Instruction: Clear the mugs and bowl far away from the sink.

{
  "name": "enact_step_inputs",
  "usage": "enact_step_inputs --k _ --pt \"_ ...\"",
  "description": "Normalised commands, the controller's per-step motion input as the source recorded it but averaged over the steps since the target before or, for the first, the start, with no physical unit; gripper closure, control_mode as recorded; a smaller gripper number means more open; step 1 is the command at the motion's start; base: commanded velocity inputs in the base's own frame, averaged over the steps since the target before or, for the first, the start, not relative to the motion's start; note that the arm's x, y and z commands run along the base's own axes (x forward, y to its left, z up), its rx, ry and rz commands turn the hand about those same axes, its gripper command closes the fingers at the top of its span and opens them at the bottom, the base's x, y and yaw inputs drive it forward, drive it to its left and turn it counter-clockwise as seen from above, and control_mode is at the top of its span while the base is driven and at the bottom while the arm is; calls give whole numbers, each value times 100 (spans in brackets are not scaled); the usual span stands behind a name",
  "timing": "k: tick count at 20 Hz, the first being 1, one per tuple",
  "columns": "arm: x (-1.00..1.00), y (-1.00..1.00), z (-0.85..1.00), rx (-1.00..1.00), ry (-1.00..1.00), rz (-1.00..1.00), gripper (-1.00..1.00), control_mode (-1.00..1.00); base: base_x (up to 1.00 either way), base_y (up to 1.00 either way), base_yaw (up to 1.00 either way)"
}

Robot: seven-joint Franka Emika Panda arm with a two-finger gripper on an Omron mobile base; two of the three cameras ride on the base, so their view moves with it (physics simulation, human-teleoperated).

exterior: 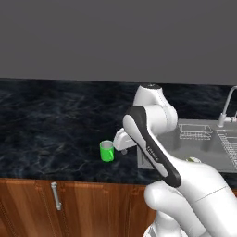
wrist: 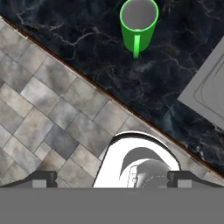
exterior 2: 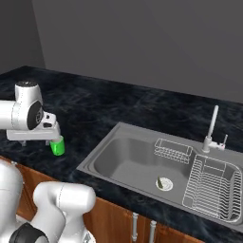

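Observation:
A small bright green mug (exterior: 107, 151) stands upright on the dark marble counter, left of the sink (exterior: 196, 141). From the right base the mug (exterior 2: 58, 147) sits just under the end of my hand. In the hand view the mug (wrist: 138, 25) is at the top, its handle turned towards me, and a corner of the sink (wrist: 209, 92) shows on the right. My gripper (wrist: 117, 178) hangs above the counter's front edge, a short way from the mug, open wide with nothing between its fingers. The bowl is out of view.
The sink basin (exterior 2: 137, 163) holds a wire dish rack (exterior 2: 211, 187), a small wire basket (exterior 2: 173, 150) and a round drain (exterior 2: 163, 182), with a chrome faucet (exterior 2: 211, 126) behind. Wooden cabinet fronts (exterior: 69, 208) run below the counter. Grey floor tiles (wrist: 43, 109) lie beyond its edge.

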Motion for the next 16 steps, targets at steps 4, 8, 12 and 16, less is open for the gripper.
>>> enact_step_inputs --k 4,8,12,16 --pt "19 0 -43 0 2 5 -100 -100 0 0 0" --pt "24 0 -40 0 1 4 -100 -100 0 0 0" --pt "28 0 -27 0 1 3 -100 -100 0 0 0" --pt "35 1 -26 0 0 1 -100 -100 0 0 0"
